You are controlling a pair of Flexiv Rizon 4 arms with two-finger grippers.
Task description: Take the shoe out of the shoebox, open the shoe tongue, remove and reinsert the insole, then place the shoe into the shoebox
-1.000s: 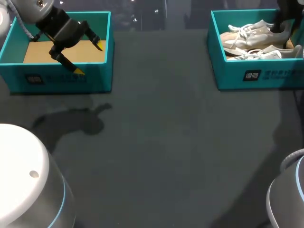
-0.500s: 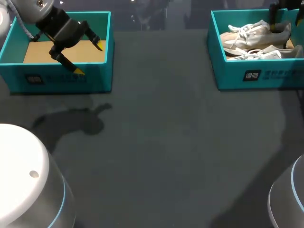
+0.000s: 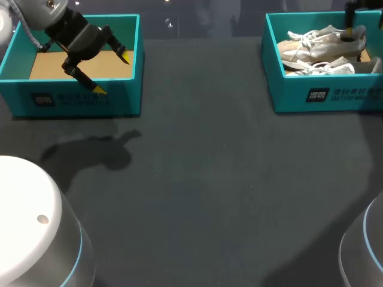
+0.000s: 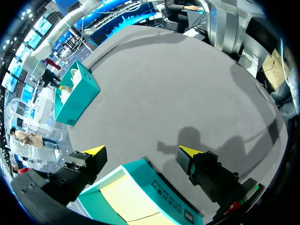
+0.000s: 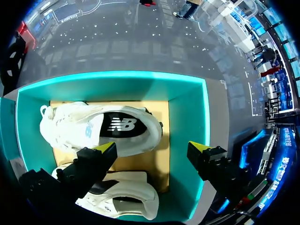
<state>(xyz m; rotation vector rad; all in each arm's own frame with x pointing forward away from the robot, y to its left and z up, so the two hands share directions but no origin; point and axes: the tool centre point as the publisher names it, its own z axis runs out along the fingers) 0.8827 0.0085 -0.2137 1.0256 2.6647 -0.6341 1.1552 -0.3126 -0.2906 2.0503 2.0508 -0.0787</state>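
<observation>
Shoe lies beside a second shoe in the far-right shoebox, right hand above it, spread apart; left hand, also apart, over the far-left box.

Left gripper hangs upper left in the head view, fingers spread wide; right gripper sits upper right, fingers parted too.

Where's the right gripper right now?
Head view, far right: the right gripper hangs open over the teal shoebox, above the two white shoes lying inside it.
</observation>
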